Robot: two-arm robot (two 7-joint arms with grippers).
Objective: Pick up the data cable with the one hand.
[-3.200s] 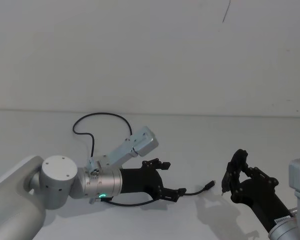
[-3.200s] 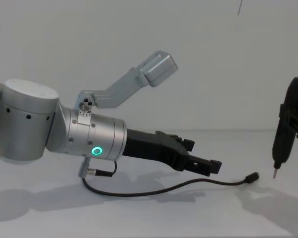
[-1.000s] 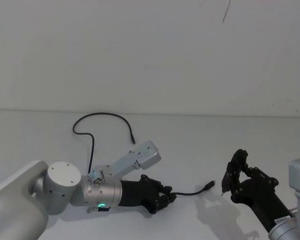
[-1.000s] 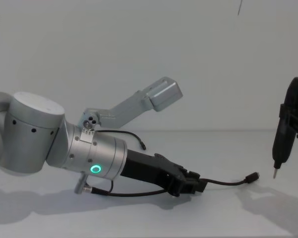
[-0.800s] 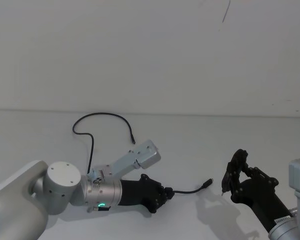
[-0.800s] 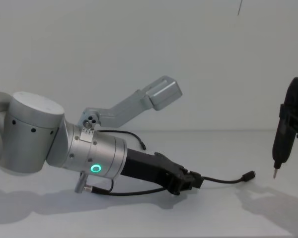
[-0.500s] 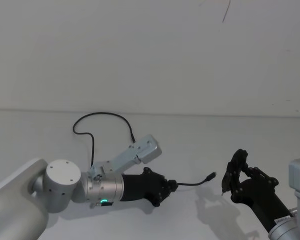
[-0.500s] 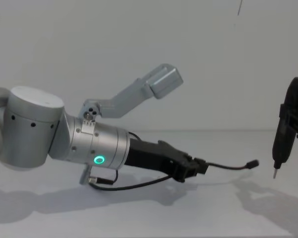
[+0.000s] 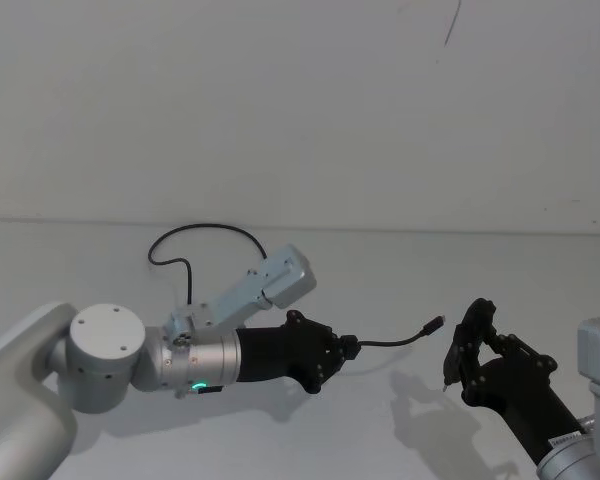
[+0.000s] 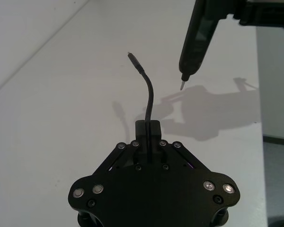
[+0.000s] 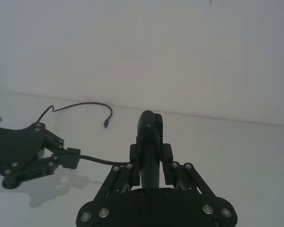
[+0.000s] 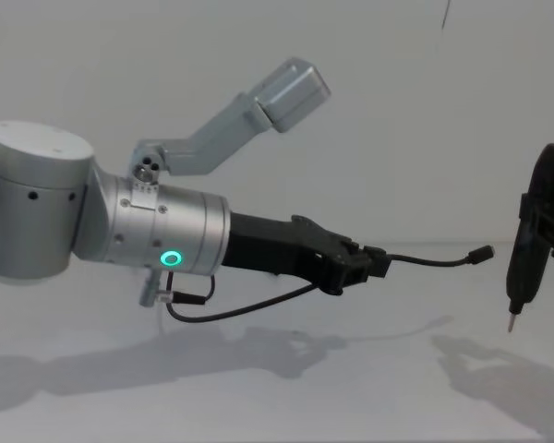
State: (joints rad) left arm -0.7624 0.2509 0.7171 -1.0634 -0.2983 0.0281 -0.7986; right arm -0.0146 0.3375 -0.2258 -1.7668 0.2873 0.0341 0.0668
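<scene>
While the right end effector (image 11: 151,152) grips a black tool (image 12: 528,247), the left end effector (image 12: 370,262) clamps the partly hidden data cable (image 12: 434,262).

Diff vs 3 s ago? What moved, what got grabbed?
The black two-finger left hand closed on the thin black data cable near its plug end and raised that end off the white table. The right hand, holding its slim black pin-tipped tool, stayed put.

We find no text, brand, number or sign that we can read in any view. The head view shows a narrow white label (image 9: 564,437) on the black body of the right gripper (image 9: 471,346). It carries fine print, but the characters are too small for us to make out.
</scene>
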